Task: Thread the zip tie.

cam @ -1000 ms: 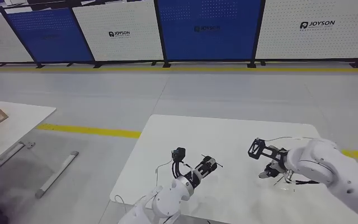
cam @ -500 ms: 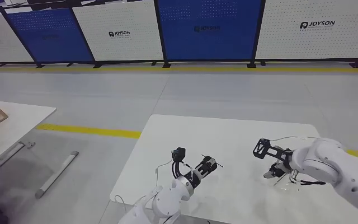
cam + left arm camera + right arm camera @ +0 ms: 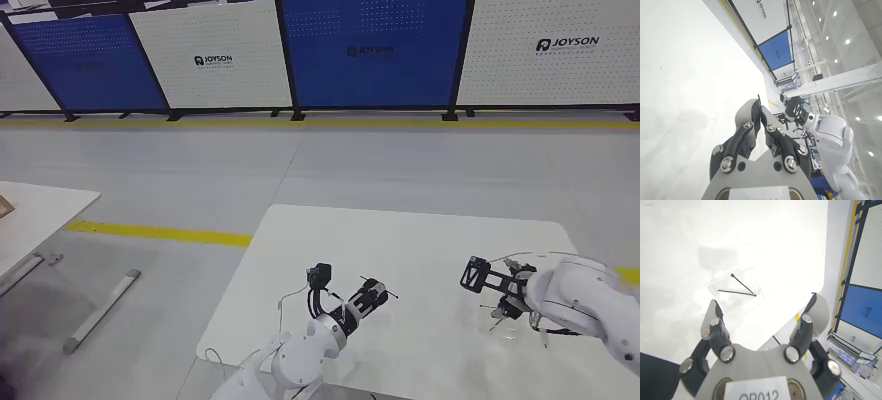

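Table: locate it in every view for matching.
Top view: table in the lower middle, under both arms.
Left wrist view: table behind the left gripper, jaws shut on a zip tie.
Right wrist view: table under the clear tray, beyond the right gripper, jaws open.
Shared landmark: its rounded far corner on the right arm's side.

2 zip ties, maybe 3; 1 clear tray; 1 table.

Matt white table, clear glossy tray, black plastic zip ties.
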You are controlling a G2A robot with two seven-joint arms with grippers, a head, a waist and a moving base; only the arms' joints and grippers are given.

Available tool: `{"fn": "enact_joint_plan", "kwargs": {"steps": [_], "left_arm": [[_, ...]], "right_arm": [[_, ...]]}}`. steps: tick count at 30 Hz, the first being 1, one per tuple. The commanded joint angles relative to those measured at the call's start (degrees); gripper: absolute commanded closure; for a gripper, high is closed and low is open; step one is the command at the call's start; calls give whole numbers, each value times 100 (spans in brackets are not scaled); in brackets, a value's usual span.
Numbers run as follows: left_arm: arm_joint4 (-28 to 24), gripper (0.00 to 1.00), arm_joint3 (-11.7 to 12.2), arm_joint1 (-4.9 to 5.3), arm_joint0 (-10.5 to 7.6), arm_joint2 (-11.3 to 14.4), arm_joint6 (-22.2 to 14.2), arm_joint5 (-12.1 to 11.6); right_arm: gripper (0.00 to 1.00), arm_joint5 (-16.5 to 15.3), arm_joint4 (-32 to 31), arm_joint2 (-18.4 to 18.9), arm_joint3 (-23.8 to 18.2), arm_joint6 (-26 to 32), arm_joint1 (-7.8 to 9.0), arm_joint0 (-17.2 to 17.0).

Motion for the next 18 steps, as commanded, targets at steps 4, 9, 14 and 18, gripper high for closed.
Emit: {"fn": "enact_joint_plan", "kwargs": {"steps": [4,9,14,18], "left_arm": [[0,100,0,0,0,0,0,0],[0,100,0,0,0,0,0,0],[0,100,0,0,0,0,0,0],[0,100,0,0,0,0,0,0]], "right_arm": [[0,0,-94,0,7,-33,-3,-40],[0,0,-590,0,-29,-178,-18,-111],[19,0,-801,0,-128,-263,-71,-278],[53,0,-853,0,-133,-361,-107,-384]]}}
